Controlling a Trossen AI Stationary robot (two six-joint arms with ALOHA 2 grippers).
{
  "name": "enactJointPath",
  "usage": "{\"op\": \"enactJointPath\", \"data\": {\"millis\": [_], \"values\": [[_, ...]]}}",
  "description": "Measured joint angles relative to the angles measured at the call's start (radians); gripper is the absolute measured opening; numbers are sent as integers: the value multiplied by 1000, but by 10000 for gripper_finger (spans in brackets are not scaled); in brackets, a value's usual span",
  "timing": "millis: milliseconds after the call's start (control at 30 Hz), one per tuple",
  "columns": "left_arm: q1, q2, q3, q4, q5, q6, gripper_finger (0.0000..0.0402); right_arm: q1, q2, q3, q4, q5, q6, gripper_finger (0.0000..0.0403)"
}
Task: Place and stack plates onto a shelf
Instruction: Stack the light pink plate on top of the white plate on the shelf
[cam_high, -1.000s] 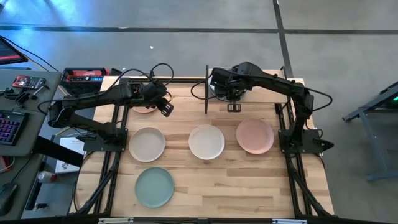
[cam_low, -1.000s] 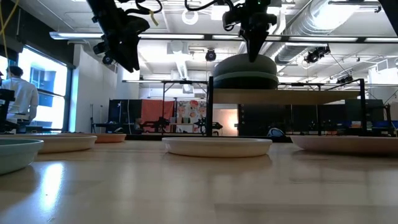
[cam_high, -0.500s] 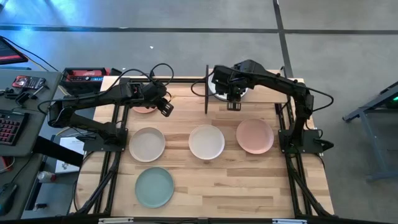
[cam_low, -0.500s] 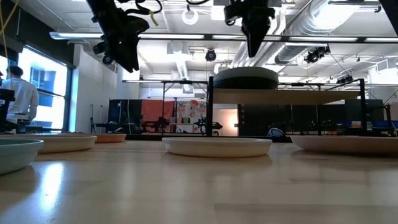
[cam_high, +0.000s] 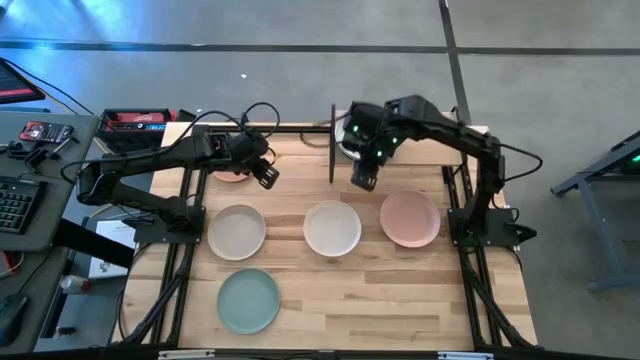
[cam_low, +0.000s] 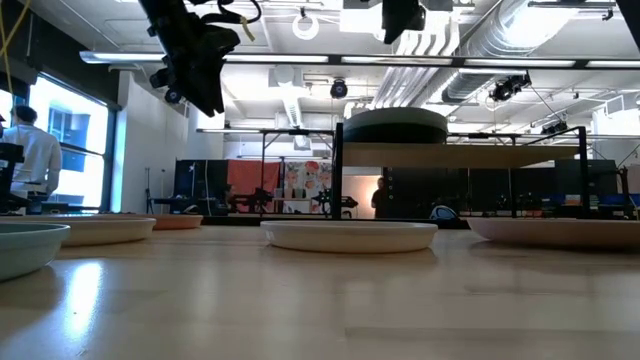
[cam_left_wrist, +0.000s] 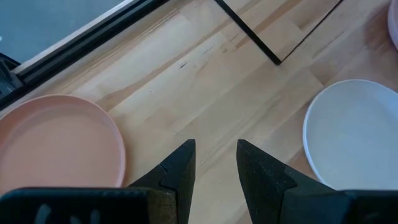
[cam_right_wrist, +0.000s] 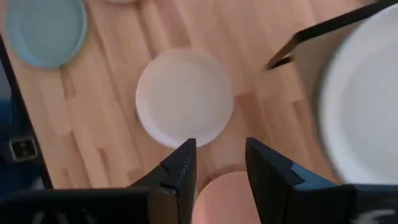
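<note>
A stack of plates (cam_low: 395, 125) rests on the shelf (cam_low: 470, 155), a light board on black posts at the table's far side. My right gripper (cam_high: 363, 180) hangs open high above the shelf's near edge, holding nothing. On the tabletop lie a cream plate (cam_high: 237, 230), a white plate (cam_high: 332, 228), a pink plate (cam_high: 409, 218) and a mint plate (cam_high: 248, 300). Another pink plate (cam_left_wrist: 56, 143) lies at the far left. My left gripper (cam_high: 266, 173) stands open above the wood between that pink plate and the white plate (cam_left_wrist: 354, 137).
The shelf's black posts (cam_high: 332, 150) stand upright between the two grippers. Bare wood stretches along the near edge to the right of the mint plate. Beyond the table's left edge are a keyboard and tools (cam_high: 30, 140). A person (cam_low: 25, 150) stands far off in the room.
My right gripper has let go of the top plate, which has settled flat onto the shelf's stack. The gripper has risen clear, rolled about its own line and drifted a little toward the table's near and left edges.
</note>
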Motion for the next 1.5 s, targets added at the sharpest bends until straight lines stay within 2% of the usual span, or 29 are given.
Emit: {"op": "enactJointPath", "data": {"millis": [200, 333, 633, 867, 1067, 1500], "values": [[5, 0, 0, 0, 49, 69, 106, 87, 0, -120, 0, 27, 42, 114], [8, 0, 0, -1, 147, 134, 106, 121, 1, -200, 6, 49, 182, 114], [8, 0, 0, -1, 292, 269, 106, 169, 1, -295, 81, 75, 486, 114], [9, 0, 0, 0, 290, 347, 106, 233, 1, -466, 86, 140, 690, 114], [9, 0, 0, 2, 276, 385, 106, 297, 1, -646, 112, 125, 836, 114], [9, 0, 0, 8, 274, 371, 106, 359, 1, -891, 301, 181, 923, 114]]}}
